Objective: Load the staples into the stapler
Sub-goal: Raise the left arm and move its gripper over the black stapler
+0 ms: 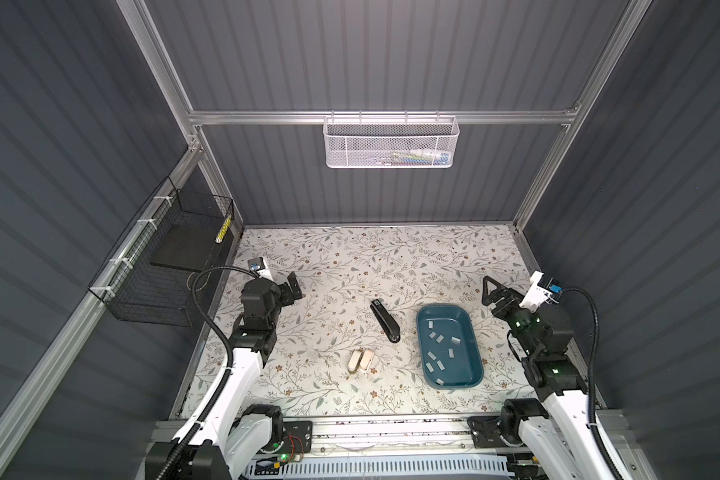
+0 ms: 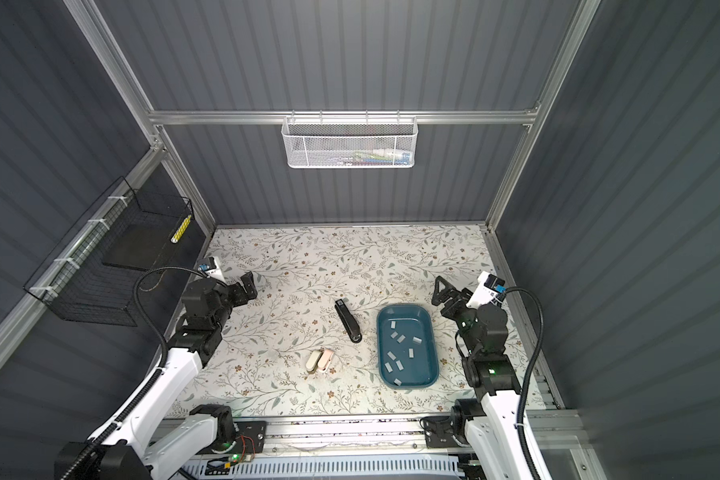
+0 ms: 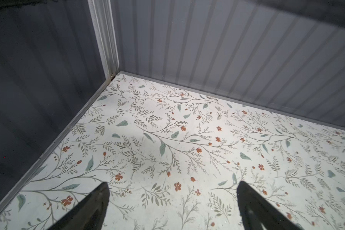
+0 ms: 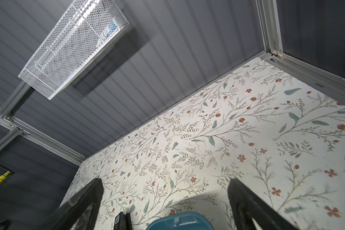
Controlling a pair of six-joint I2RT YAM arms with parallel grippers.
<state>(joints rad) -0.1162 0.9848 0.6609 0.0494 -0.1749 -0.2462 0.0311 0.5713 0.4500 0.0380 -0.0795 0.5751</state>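
A black stapler (image 1: 385, 321) (image 2: 348, 321) lies shut on the floral table, slanting toward the front right. Just right of it stands a teal tray (image 1: 443, 308) (image 2: 404, 307) holding several small pale grey staples (image 1: 438, 338) (image 2: 400, 338), scattered flat. Two small staplers (image 1: 360, 360) (image 2: 320, 360), one beige and one pinkish, lie side by side nearer the front. My left gripper (image 1: 294, 286) (image 3: 173, 184) hovers open at the left edge, holding nothing. My right gripper (image 1: 493, 293) (image 4: 164, 180) is open behind the tray's far right corner. The right wrist view catches the stapler's end (image 4: 123, 221) and the tray rim (image 4: 163, 221).
A white mesh basket (image 1: 391, 143) hangs on the back rail. A black wire basket (image 1: 163, 257) is fixed to the left wall, close behind the left arm. Grey ribbed walls close the table on three sides.
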